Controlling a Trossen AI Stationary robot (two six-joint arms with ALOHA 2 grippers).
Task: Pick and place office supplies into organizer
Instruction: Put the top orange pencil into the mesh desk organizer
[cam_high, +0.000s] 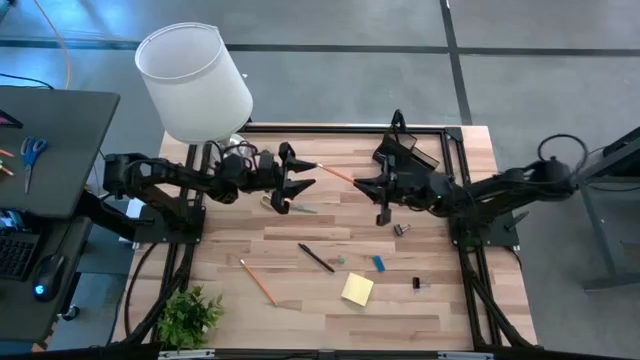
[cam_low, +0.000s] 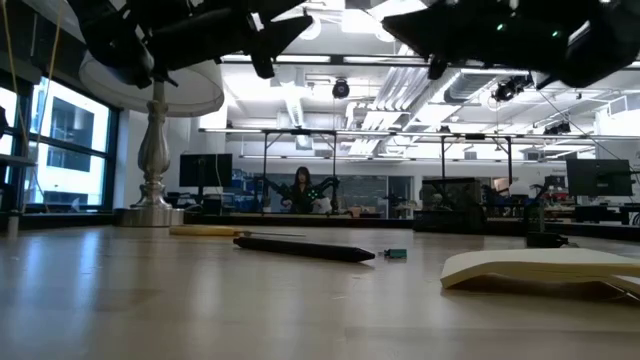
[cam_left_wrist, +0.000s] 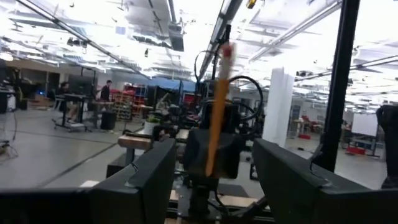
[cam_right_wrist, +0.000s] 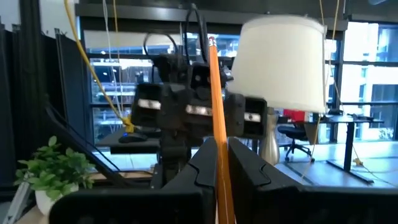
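your right gripper (cam_right_wrist: 219, 177) has its fingers closed on a light, stiff orange pencil (cam_right_wrist: 216, 118); pinch mid-shaft. left gripper (cam_high: 297, 172) waits at nine o'clock, fingers open.

high: overhead, straight down | low: tabletop level | wrists: facing each other

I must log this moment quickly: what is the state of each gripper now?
Left gripper: open, holding nothing.
Right gripper: closed on an orange pencil.

two black jointed arms, looping black cables, angular jaws.
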